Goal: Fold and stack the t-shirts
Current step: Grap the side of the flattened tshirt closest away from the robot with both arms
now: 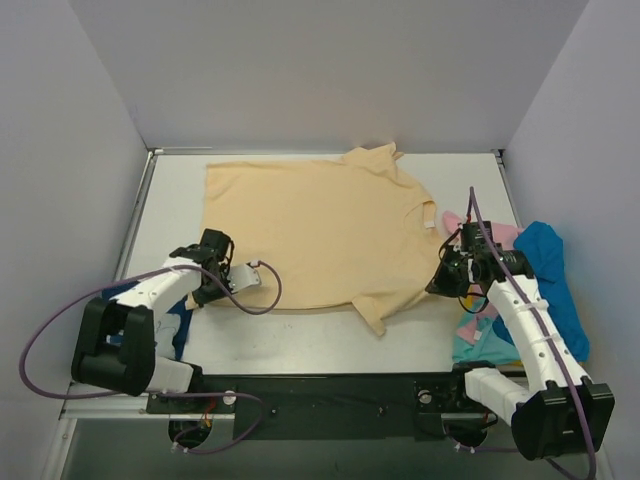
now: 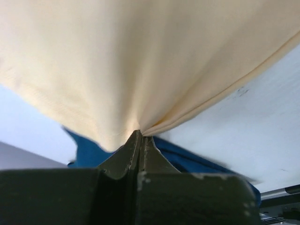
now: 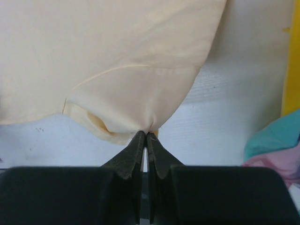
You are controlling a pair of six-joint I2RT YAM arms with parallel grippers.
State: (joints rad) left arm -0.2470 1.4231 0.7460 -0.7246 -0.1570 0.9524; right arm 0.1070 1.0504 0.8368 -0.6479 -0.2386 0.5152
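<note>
- Pale walls are seen closing in a white table on three sides. What is laid on it?
- Most of it is taken up by the tan t-shirt, spread flat with the collar turned to the right and the hem to the left.
- Which step is judged to be in hand?
- The first fold. The near hem corner is pinched in the left gripper, its jaws closed on the cloth. The near shoulder edge is clamped likewise in the right gripper. Nothing is folded over yet.
- What is called for next?
- Both ends would need to be lifted together and carried toward the far edge, kept level so that no slack is formed.
- What else is noted?
- A loose heap is seen at the right edge: a bright blue tee, a teal tee and a pink tee near the collar. Blue cloth lies under the left arm, close beneath the pinched corner, and could be dragged along.
</note>
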